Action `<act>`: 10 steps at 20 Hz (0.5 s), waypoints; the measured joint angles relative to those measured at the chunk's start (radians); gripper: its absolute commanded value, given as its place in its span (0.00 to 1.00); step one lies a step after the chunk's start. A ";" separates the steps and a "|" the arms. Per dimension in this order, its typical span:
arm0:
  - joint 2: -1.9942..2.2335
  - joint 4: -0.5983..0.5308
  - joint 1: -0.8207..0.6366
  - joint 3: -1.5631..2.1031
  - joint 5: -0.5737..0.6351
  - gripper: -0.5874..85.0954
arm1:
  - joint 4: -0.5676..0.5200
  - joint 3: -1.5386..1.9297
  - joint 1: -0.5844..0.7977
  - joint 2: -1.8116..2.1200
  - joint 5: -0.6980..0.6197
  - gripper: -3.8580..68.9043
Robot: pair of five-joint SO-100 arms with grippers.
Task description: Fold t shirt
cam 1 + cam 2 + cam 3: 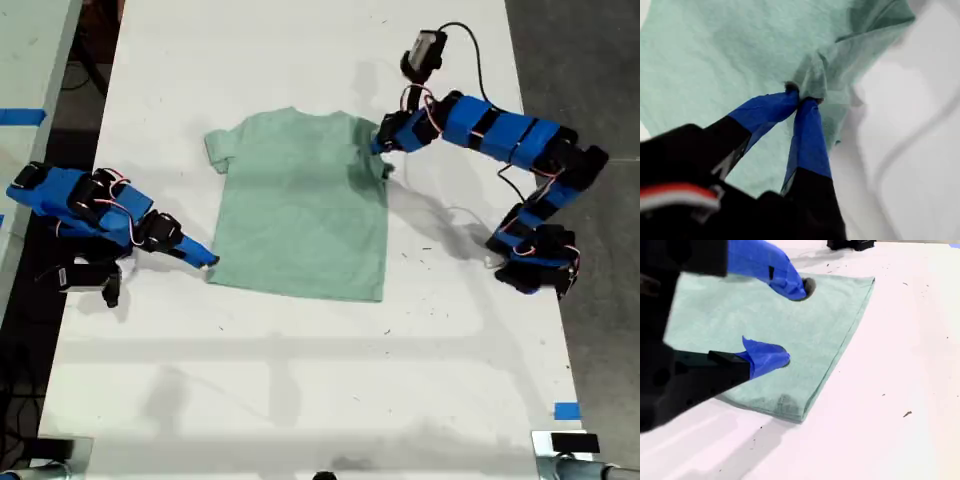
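Mint-green cloth is sitting pinched between the blue-taped fingers of my first gripper, which are closing tight on a bunched fold at the sleeve of the small, plain pale mint-green short-sleeved t shirt. From that pinch the rest of the shirt is spreading away flat across the long white table, its long axis running from collar to hem. Farther off, at the hem corner on the opposite side, my second gripper is hovering with fingers spread wide over the cloth, gripping nothing. Being already latched on, the first arm looks better placed to draw its side across.
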 measured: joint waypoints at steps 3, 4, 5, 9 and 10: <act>0.000 0.000 0.000 0.000 0.000 0.22 | -0.153 -0.066 -0.130 -0.077 0.021 0.08; 0.000 0.000 0.000 0.000 0.000 0.22 | -0.178 -0.121 -0.169 -0.141 0.025 0.08; 0.000 0.000 0.000 0.000 0.000 0.22 | -0.186 -0.186 -0.199 -0.209 0.026 0.08; 0.000 0.000 0.000 0.000 0.000 0.22 | -0.149 -0.446 -0.253 -0.456 0.026 0.07; 0.000 0.000 0.000 0.000 0.000 0.22 | -0.100 -0.492 -0.253 -0.463 0.026 0.07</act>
